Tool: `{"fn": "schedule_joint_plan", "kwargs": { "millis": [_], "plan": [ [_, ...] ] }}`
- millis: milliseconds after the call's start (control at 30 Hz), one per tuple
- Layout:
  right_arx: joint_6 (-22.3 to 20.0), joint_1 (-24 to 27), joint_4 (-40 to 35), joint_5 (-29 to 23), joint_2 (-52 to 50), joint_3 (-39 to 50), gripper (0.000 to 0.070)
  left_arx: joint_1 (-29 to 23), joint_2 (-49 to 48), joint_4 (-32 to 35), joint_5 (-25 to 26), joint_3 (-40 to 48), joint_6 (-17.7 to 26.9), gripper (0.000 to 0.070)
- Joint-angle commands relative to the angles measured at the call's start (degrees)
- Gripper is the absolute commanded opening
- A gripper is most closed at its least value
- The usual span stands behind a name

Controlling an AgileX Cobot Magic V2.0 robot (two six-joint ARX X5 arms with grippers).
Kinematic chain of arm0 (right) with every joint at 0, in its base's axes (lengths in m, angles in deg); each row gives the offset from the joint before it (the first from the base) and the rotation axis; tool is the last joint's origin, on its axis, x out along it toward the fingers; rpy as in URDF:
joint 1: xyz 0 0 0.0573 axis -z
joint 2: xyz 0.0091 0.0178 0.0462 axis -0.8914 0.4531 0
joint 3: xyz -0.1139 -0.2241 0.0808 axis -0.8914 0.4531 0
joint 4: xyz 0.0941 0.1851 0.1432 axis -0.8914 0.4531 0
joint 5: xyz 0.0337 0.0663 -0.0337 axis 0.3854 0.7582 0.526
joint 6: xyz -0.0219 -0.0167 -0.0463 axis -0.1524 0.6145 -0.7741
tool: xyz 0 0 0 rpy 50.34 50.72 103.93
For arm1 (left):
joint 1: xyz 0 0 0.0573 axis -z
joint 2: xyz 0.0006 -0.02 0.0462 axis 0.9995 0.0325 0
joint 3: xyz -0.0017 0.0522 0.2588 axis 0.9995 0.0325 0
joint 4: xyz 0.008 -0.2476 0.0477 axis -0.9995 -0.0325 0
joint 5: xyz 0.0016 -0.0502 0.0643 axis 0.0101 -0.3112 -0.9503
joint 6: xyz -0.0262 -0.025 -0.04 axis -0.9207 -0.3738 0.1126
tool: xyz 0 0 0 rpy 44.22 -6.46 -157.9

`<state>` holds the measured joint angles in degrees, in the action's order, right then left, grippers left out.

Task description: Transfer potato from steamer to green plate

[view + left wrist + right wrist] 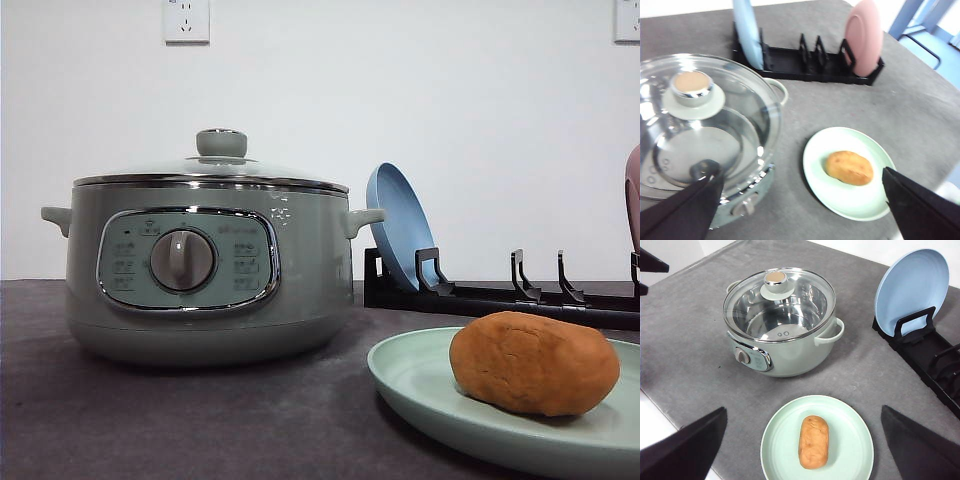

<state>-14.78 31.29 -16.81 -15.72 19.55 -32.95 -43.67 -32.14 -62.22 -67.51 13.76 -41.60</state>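
While you look over the front view, note the potato [533,362]: an oval, orange-brown lump with a matte, faintly creased skin, much smaller than the dish under it. It lies on the green plate [420,375], a wide, shallow, pale mint dish with a raised rim, set on the grey table [150,420] just beside the steamer [205,270]. The steamer is sage green with a chrome-rimmed panel and a central dial, and its glass lid [780,302] sits closed on top; through the glass you can see a bare metal bowl.

From the left wrist camera, the potato [849,167] and its plate [840,197] sit between the two dark fingers of the left gripper [800,210], well below them and not touched. One finger [685,210] hangs over the steamer's edge, the other [920,205] beyond the plate's rim. Those fingers are spread wide and hold nothing.

From the right wrist camera, the potato [813,441] again lies between the fingers of the right gripper [800,450], apart from both. That gripper is also spread wide and empty.

Behind, a black rack [805,65] holds a blue plate [910,290] and a pink plate [863,37] upright.
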Motion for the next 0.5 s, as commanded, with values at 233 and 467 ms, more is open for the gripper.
{"fn": "schedule_joint_plan", "kwargs": {
  "millis": [233, 467],
  "plan": [
    [0.9, -0.3, 0.0, -0.3, 0.4, -0.6, 0.0015, 1.0, -1.3, -1.5, 0.7, -0.5, 1.6, 0.0021],
    [1.5, -0.3, -0.1, 0.1, 0.3, -0.6, 0.0014, 1.0, -1.7, -1.0, 0.7, -0.5, 1.8, 0.0017]
  ]
}}
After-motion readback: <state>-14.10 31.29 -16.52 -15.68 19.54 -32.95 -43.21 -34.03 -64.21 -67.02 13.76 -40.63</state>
